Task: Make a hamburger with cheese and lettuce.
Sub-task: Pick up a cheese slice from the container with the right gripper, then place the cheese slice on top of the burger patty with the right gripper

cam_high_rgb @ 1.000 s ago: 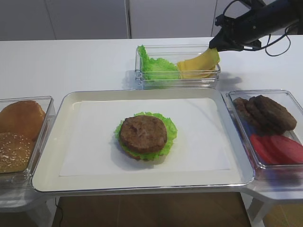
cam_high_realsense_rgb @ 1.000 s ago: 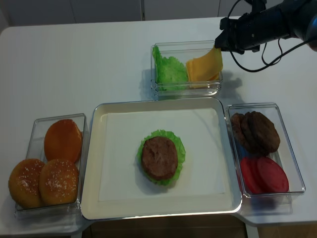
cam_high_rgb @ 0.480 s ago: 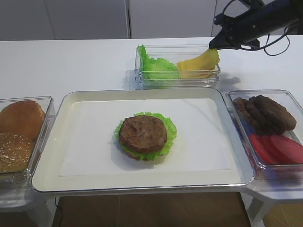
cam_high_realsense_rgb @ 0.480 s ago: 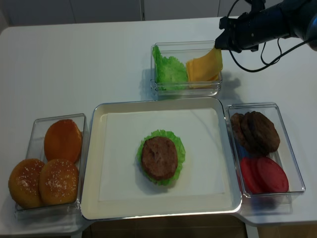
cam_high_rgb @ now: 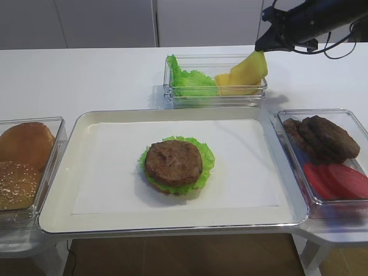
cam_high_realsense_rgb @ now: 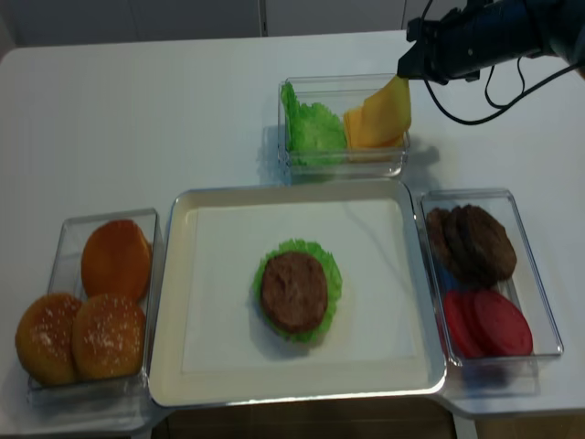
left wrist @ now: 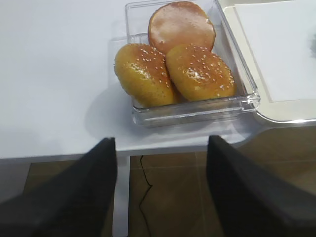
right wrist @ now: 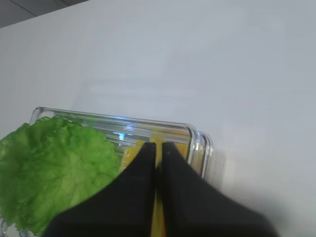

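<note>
Since half a second ago the right fingers (cam_high_rgb: pixel 260 47) have risen, and the cheese (cam_high_rgb: pixel 248 69) hangs from them more steeply; its lower edge is still in the clear box (cam_high_rgb: pixel 215 99). From the high view, the fingers are clamped on the top corner of the slice. The lettuce (cam_high_rgb: pixel 190 80) lies in the same box, to the left of the fingers. The hamburger (cam_high_rgb: pixel 174 164) sits on the tray (cam_high_rgb: pixel 57 218), well below them.

From the right wrist view, the two dark fingers (right wrist: pixel 158 158) are pressed together on the yellow slice (right wrist: pixel 157 217), with the green leaf (right wrist: pixel 54 168) at their left.

From the left wrist view, the left fingers (left wrist: pixel 160 190) stand apart, holding nothing, with three buns (left wrist: pixel 173 69) beyond them on the counter (left wrist: pixel 54 64).

The second high view shows the same grip (cam_high_realsense_rgb: pixel 405 70).
</note>
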Robot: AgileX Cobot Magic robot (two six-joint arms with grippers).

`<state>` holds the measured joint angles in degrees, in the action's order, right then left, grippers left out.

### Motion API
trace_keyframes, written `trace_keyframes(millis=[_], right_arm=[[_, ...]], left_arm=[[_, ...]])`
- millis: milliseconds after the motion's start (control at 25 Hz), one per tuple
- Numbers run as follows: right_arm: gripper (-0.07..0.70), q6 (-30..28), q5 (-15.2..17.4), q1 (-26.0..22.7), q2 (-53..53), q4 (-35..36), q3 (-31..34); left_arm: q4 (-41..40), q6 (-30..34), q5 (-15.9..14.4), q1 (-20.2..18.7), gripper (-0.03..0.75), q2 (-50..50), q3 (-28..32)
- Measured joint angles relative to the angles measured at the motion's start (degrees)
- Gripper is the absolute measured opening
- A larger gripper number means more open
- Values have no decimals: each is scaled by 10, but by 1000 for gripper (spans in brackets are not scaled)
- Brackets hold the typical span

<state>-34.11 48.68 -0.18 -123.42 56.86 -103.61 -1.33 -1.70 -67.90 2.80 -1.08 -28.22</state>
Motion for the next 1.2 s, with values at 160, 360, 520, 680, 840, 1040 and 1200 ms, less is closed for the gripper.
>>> trace_keyframes(millis=[160, 360, 520, 680, 840, 1040, 1200], right_arm=[[45, 0, 4, 0, 17, 0, 0], [45, 0, 19, 0, 43, -1, 0], [45, 0, 30, 0, 68, -14, 0], [45, 8, 46, 0, 105, -29, 0], [45, 20, 69, 0, 139, -43, 0], [45, 25, 79, 14, 189, -50, 31], [45, 25, 79, 36, 239, -53, 89]], left_arm=[[0, 0, 0, 0, 433, 0, 0], [0, 0, 0, 0, 433, 0, 0], [0, 0, 0, 0, 433, 0, 0], [0, 0, 0, 0, 433, 0, 0], [0, 0, 0, 0, 433, 0, 0], [0, 0, 0, 0, 433, 0, 0], [0, 0, 0, 0, 433, 0, 0]])
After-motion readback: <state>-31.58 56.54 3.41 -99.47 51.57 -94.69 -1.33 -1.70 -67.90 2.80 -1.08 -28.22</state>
